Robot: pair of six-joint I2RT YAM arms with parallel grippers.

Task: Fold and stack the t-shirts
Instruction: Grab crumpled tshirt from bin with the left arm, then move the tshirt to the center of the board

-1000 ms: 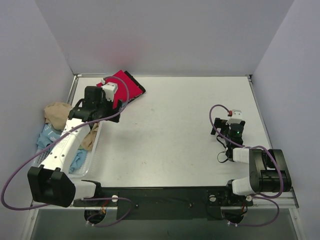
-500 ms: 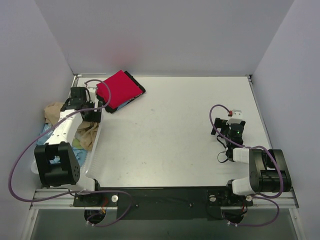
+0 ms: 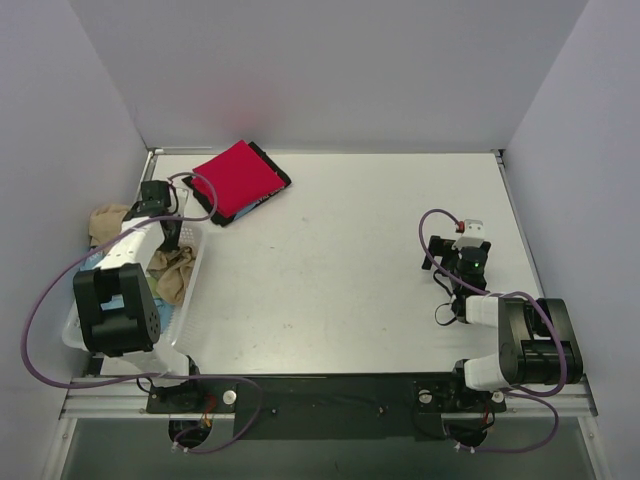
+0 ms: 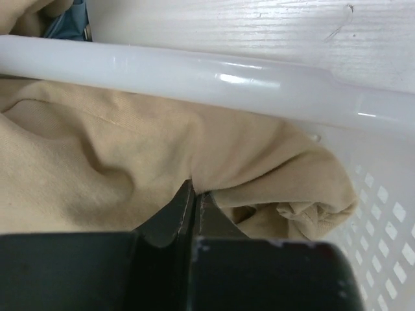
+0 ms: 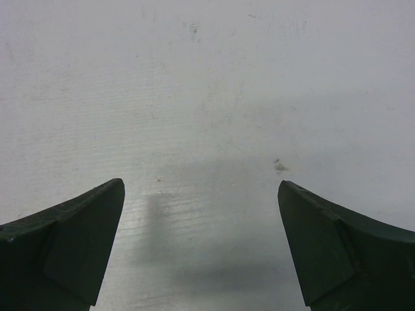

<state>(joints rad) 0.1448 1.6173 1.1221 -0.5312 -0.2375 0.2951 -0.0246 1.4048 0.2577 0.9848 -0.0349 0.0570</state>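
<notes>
**Left pincer grabs the tan shirt in the basket**

The left pincer (image 4: 194,194) is clenched on a fold of the tan shirt (image 4: 97,162), just inside the rim of the white basket (image 4: 214,74). The shirt is bunched up, so it has no clear long side. The left arm is much nearer; the right pincer (image 5: 201,240) hangs released over the bare bench (image 3: 350,260), far away. I count one red shirt (image 3: 236,177) folded on one black shirt (image 3: 277,181), and some blue cloth (image 4: 72,19) I cannot count.

Bright red t-shirt (image 3: 237,177), tan t-shirt (image 4: 117,162) (both plain), white perforated basket (image 4: 227,74).
</notes>
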